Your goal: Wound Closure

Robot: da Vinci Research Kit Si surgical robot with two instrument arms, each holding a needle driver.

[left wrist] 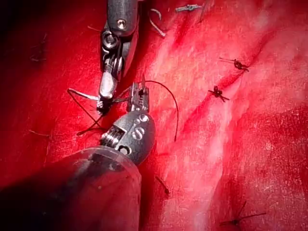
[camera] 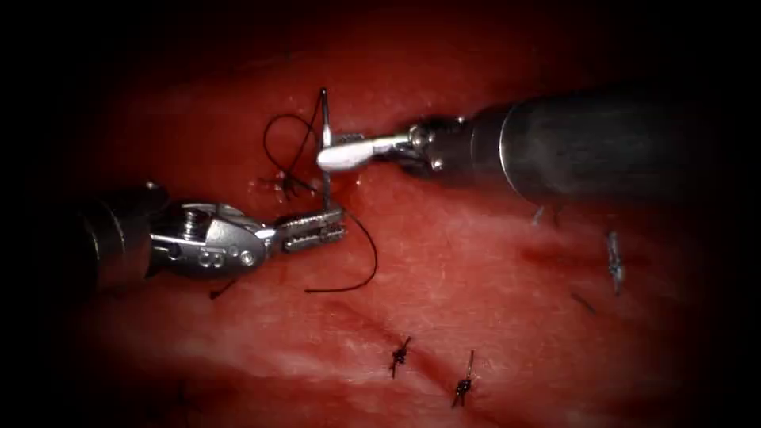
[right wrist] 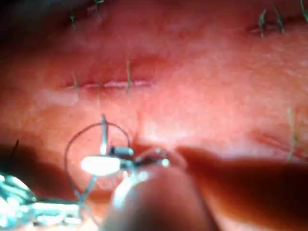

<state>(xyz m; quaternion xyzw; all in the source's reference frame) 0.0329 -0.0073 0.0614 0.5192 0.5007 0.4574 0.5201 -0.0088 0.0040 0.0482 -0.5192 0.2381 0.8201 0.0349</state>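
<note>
needle upright over red tissue, right fingers pinching it, left fingers parted at its lower end

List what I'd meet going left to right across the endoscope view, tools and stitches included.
Left arm's tool, slightly open at the needle's lower end → needle, standing upright → right arm's tool, gripping the needle higher up → tied stitch → second tied stitch → pale stitch far right.

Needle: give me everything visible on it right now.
The needle is a thin, shiny metal sliver, seen nearly edge-on in the endoscope view, standing upright above the tissue. The right end effector is shut on its upper part; the left end effector is at its lower end, grip unclear. Dark thread loops beside it. Whether its tip enters the tissue cannot be told.
</note>
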